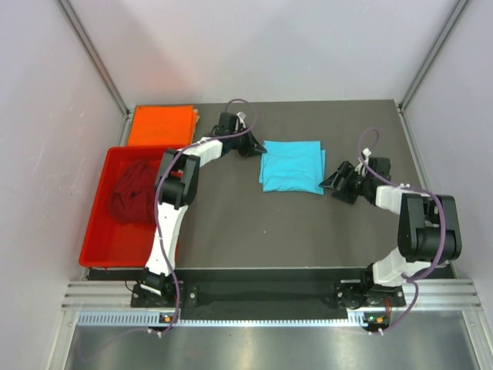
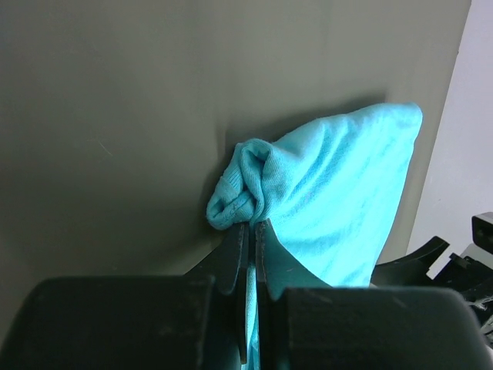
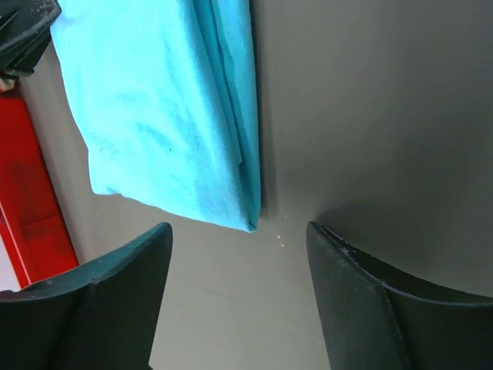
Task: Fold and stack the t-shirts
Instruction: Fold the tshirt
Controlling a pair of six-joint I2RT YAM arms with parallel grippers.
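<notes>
Turquoise t-shirt (image 2: 331,185), corner pinched in left tool (image 2: 253,228)

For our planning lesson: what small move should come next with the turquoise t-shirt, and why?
Probably the right gripper closes on the folded turquoise t-shirt's front right corner: the left one pinches a corner, and the right gripper stands open, clear of it.
</notes>
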